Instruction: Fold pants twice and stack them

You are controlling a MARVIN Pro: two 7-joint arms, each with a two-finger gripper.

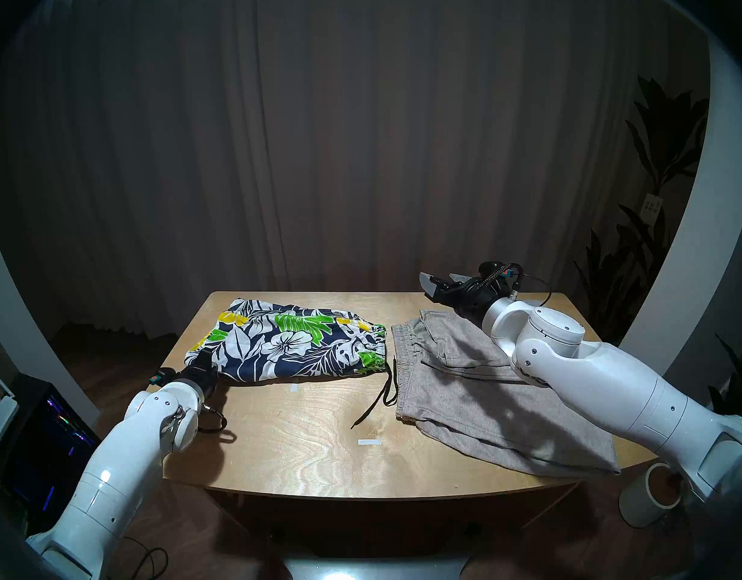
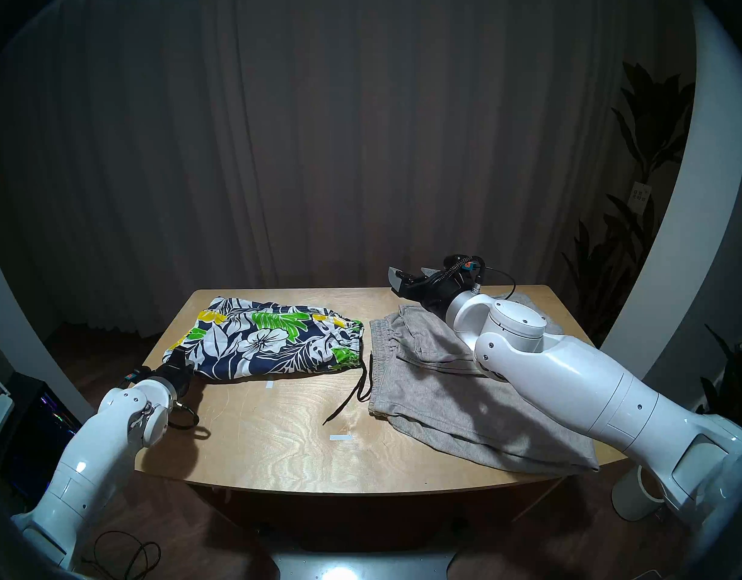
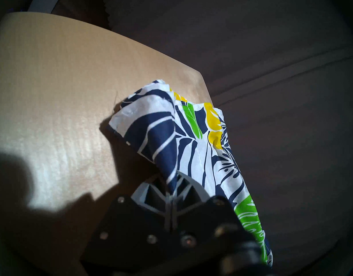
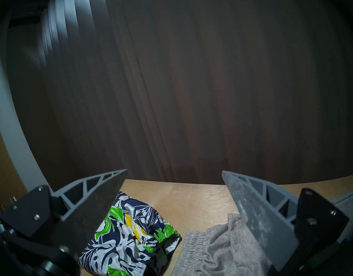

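Two pairs of shorts on the wooden table (image 1: 302, 437) here. The leaf-print shorts (image 1: 294, 344) sit on the left half, folded over lengthwise, waistband pointing toward the middle, with the black drawstring (image 1: 382, 395) trailing off onto the bare wood. The grey shorts (image 1: 478, 403) lie just beside them on the right, spread out flat, and their near corner hangs a bit past the table edge.

The left gripper (image 3: 172, 192) is pinched tight on the leg-end corner of the leaf-print shorts at the near left, so that corner is lifted a little off the table while the rest lies flat. In the left wrist view the fabric runs right down between the closed fingers (image 3: 145, 194).

The right gripper (image 4: 173, 192) floats above the far end of the grey shorts, fingers spread wide with nothing between them, roughly level and pointing left.

There's also a white cup (image 1: 654, 499) down on the floor by the table's right corner, and a dark curtain (image 1: 361, 148) behind everything.
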